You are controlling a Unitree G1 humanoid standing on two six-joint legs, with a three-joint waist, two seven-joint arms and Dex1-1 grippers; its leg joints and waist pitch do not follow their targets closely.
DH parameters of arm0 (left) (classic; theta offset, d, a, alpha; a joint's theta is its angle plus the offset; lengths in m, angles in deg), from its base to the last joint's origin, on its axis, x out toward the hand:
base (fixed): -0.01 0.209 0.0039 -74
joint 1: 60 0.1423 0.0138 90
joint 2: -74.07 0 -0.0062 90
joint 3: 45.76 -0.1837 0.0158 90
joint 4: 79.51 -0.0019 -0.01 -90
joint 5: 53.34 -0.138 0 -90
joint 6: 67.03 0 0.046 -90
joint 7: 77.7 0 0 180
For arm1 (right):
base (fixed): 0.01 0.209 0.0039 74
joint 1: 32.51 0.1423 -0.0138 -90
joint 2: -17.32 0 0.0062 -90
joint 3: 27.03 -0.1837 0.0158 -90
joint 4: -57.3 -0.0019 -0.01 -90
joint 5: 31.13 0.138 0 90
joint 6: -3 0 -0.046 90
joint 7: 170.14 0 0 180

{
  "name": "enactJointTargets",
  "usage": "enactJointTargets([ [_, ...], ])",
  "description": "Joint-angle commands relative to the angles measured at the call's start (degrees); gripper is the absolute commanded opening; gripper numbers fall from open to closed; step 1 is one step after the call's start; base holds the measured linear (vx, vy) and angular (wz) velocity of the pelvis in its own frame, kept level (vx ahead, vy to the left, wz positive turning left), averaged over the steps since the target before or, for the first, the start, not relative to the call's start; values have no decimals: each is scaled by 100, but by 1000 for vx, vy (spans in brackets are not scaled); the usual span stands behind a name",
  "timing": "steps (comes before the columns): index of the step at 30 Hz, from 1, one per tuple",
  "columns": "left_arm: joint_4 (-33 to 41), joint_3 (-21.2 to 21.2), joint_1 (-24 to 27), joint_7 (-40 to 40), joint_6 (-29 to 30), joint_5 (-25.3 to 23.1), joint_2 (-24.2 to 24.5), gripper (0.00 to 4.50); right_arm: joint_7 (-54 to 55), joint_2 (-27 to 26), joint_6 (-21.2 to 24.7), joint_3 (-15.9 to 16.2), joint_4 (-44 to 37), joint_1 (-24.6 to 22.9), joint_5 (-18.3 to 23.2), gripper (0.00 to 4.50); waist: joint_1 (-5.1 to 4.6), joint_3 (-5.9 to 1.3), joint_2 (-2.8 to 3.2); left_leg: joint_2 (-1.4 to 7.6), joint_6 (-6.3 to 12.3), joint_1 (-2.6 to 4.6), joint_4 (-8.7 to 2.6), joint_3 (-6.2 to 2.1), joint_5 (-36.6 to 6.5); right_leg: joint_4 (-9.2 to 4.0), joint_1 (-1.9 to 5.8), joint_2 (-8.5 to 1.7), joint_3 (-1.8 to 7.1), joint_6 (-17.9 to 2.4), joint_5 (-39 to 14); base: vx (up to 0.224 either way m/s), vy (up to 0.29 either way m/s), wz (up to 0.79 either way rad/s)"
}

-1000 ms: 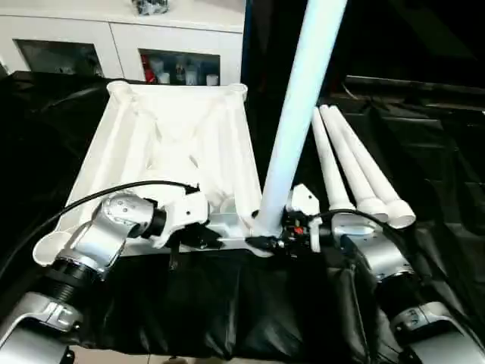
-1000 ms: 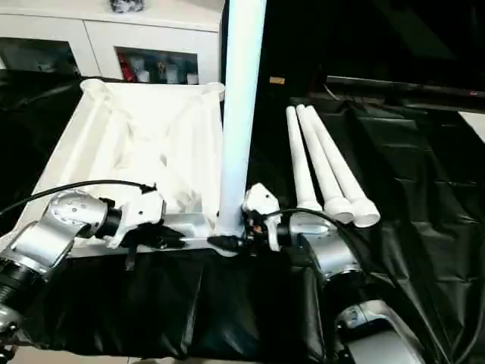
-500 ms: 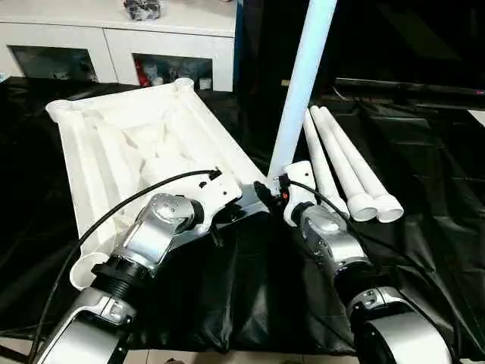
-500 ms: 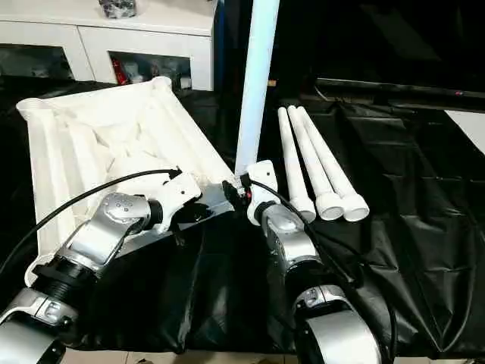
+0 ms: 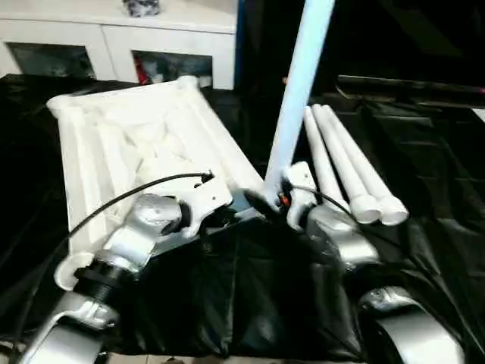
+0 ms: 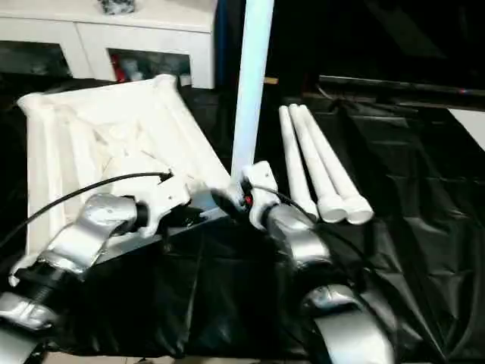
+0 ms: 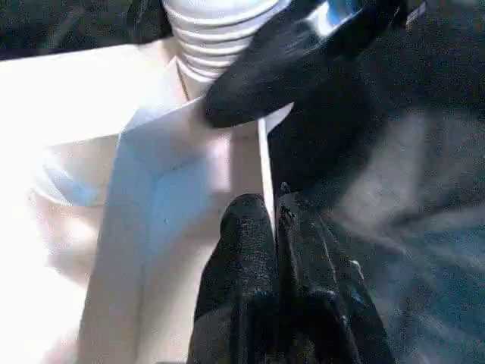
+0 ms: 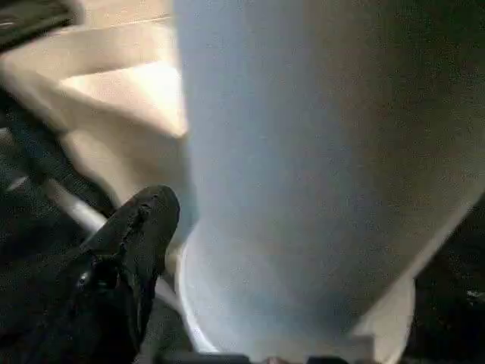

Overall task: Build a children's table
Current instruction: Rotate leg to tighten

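The children's table's white tabletop (image 5: 136, 144) lies underside up on a black cloth. One long white leg (image 5: 299, 91) stands upright in its near right corner socket. My left gripper (image 7: 269, 208) is shut on the thin near rim of the tabletop, just beside that socket (image 7: 208, 38). My right gripper (image 5: 269, 201) is at the base of the upright leg (image 8: 318, 167). It is open, with one black finger (image 8: 136, 227) a little off the leg's side and the other hidden behind the leg. Three more legs (image 5: 348, 167) lie side by side to the right.
A white cabinet with glass doors (image 5: 114, 38) stands behind the tabletop. Wrinkled black cloth (image 5: 432, 152) covers the surface to the right and in front. A black cable (image 5: 129, 193) loops over my left forearm.
The tabletop has turned, and the upright leg and my arms have moved with it. The leg stays upright in the corner socket, and both grippers keep their places at that corner.
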Motion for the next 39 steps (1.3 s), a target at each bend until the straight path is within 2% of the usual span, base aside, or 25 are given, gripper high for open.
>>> enactJointTargets([
  [1, 111, -263, 73, 689, -208, 187, 58, 0, -1008, 195, 116, 370, -478, -195, 57, 398, 13, -375, 107, 215, 462, 16, -374, -14, -605, -296, 345, -353, 352, -1513, 58, 0, 0, 0],
  [4, 2, -281, 65, 1124, -367, 292, 285, 0, -1795, 495, 268, 571, -815, -328, 93, 373, 51, -364, 119, 241, 490, 17, -384, -11, -730, -312, 348, -352, 340, -1516, -161, 0, 0, 0],
  [9, -132, -294, 22, 1421, -552, 329, 436, 0, -2215, 696, 329, 756, -981, -373, 77, 335, 112, -343, 110, 248, 232, 33, -415, -11, -1036, -373, 331, -382, 356, -1375, -836, 0, 0, 0],
  [12, -265, -299, -28, 1603, -661, 318, 545, 0, -2484, 799, 454, 862, -1161, -427, 79, 316, 146, -351, 102, 244, 217, 31, -407, -8, -912, -359, 334, -367, 354, -1332, -749, 0, 0, 0],
  [13, -265, -299, -28, 1603, -661, 318, 545, 0, -2484, 799, 454, 862, -1161, -427, 79, 292, 143, -358, 102, 247, 217, 24, -406, -7, -881, -344, 339, -371, 354, -1333, -694, 0, 0, 0],
  [19, -343, -214, -22, 1569, -665, 356, 531, 0, -2404, 661, 666, 774, -1198, -470, 138, 275, 141, -364, 93, 251, 191, 19, -402, -5, -819, -330, 335, -378, 349, -1376, -606, 0, 0, 0],
  [22, -338, -115, -2, 1200, -479, 331, 362, 0, -1560, 380, 781, 556, -862, -376, 53, 274, 122, -338, 100, 248, 116, 17, -427, -13, -945, -364, 319, -391, 351, -1320, -902, 0, 0, 0],
  [23, -346, -104, -10, 1049, -436, 280, 319, 0, -1300, 316, 717, 518, -767, -352, -17, 274, 107, -322, 77, 244, 8, 37, -442, -27, -1215, -427, 318, -411, 354, -1167, -1485, 0, 0, 0],
  [26, -473, -59, -114, 400, -227, 48, 80, 0, -168, 55, 668, 357, -399, -224, -241, 274, 84, -306, 77, 240, -84, 46, -457, -38, -1300, -477, 289, -416, 359, -1005, -1881, 0, 0, 0],
  [27, -473, -59, -114, 400, -227, 48, 80, 0, -168, 55, 668, 357, -399, -224, -241, 274, 57, -285, 76, 227, -138, 52, -467, -51, -1440, -510, 278, -412, 348, -908, -2199, 0, 0, 0],
  [28, -536, -37, -161, 125, -156, -34, -33, 0, 277, -63, 694, 271, -236, -159, -294, 274, 45, -289, 68, 221, -146, 41, -469, -64, -1491, -522, 295, -419, 340, -852, -2350, 0, 0, 0],
  [29, -574, 16, -258, -501, 142, -159, -367, 0, 1228, -385, 750, 50, 134, 1, -307, 274, 22, -281, 64, 215, -171, 26, -476, -74, -1535, -546, 292, -422, 332, -748, -2559, 0, 0, 0],
  [30, -560, 22, -283, -675, 231, -197, -468, 0, 1478, -479, 759, -7, 230, 44, -303, 274, -29, -259, 75, 216, -242, 71, -472, -68, -1641, -580, 231, -419, 332, -700, -2792, 0, 0, 0],
  [31, -490, 11, -317, -962, 458, -252, -679, 0, 1950, -674, 758, -91, 398, 130, -329, 274, -31, -274, 64, 198, -237, 105, -451, -82, -1737, -622, 235, -439, 317, -609, -3034, 0, 0, 0],
  [34, -405, -31, -329, -1233, 620, -321, -914, 0, 2454, -901, 727, -225, 591, 238, -303, 274, -38, -279, 69, 202, -149, 73, -474, -89, -1729, -633, 237, -419, 309, -549, -2941, 0, 0, 0],
  [35, -359, -44, -317, -1266, 680, -314, -1004, 0, 2636, -970, 644, -240, 652, 273, -331, 274, -32, -298, 74, 208, -137, 85, -467, -84, -1695, -612, 223, -414, 317, -605, -2717, 0, 0, 0],
  [37, -326, -81, -299, -1287, 701, -333, -1092, 0, 2732, -1040, 518, -209, 736, 312, -400, 274, -29, -301, 75, 208, -99, 65, -468, -68, -1613, -586, 227, -402, 328, -689, -2407, 0, 0, 0],
  [38, -325, -104, -293, -1247, 664, -329, -1111, 0, 2687, -1076, 480, -242, 768, 329, -356, 330, -26, -307, 82, 207, -92, 62, -465, -64, -1601, -576, 230, -403, 332, -716, -2307, 0, 0, 0],
  [39, -328, -123, -286, -1203, 642, -326, -1112, 0, 2550, -1107, 459, -300, 772, 341, -259, 344, -30, -315, 75, 207, -68, 51, -466, -57, -1537, -547, 241, -388, 337, -787, -2073, 0, 0, 0],
])
